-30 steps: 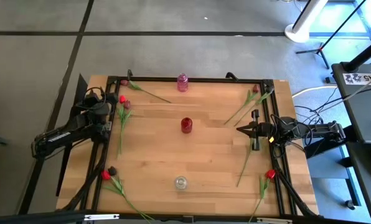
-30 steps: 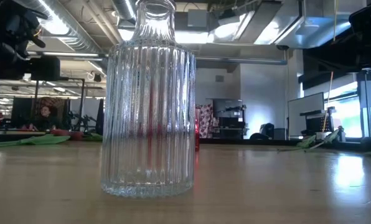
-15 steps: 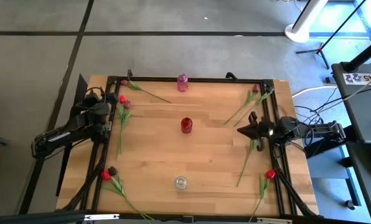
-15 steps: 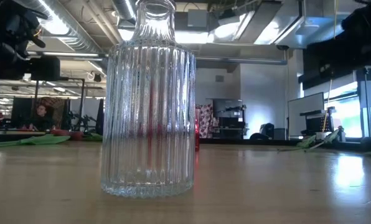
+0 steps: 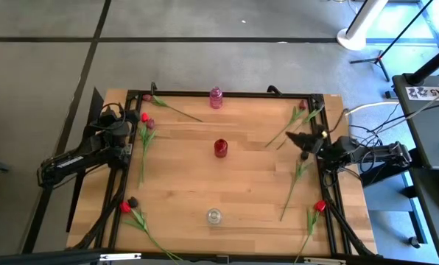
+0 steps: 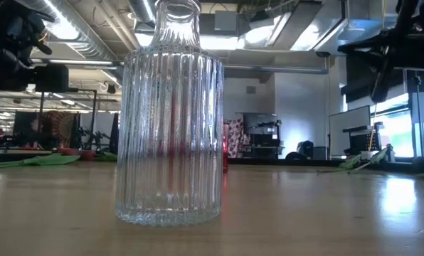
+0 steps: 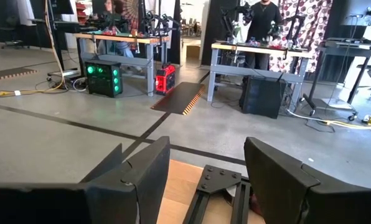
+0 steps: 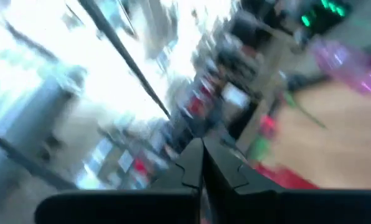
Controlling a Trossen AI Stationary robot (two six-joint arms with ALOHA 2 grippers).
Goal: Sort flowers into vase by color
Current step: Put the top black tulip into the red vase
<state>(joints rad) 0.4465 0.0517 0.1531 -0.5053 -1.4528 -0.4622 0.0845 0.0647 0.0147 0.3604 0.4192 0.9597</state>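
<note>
Several tulips lie flat on the wooden table: a pair by the left edge, one at the far left, a pair at the near left, some at the far right, one along the right edge, and a red one at the near right. A pink vase, a red vase and a clear ribbed vase stand upright down the table's middle. My right gripper is shut and empty above the right edge, near the far-right tulips. My left gripper is open at the left edge.
A black frame runs around the table's edges. Bare wood lies between the vases and the flowers on both sides. Workbenches and a person show in the room beyond the table.
My right gripper has gone toward the table's far edge and turned, its tip now pointing toward the far left. The upper part of the stem lying along the right edge now shows. No flower has moved.
</note>
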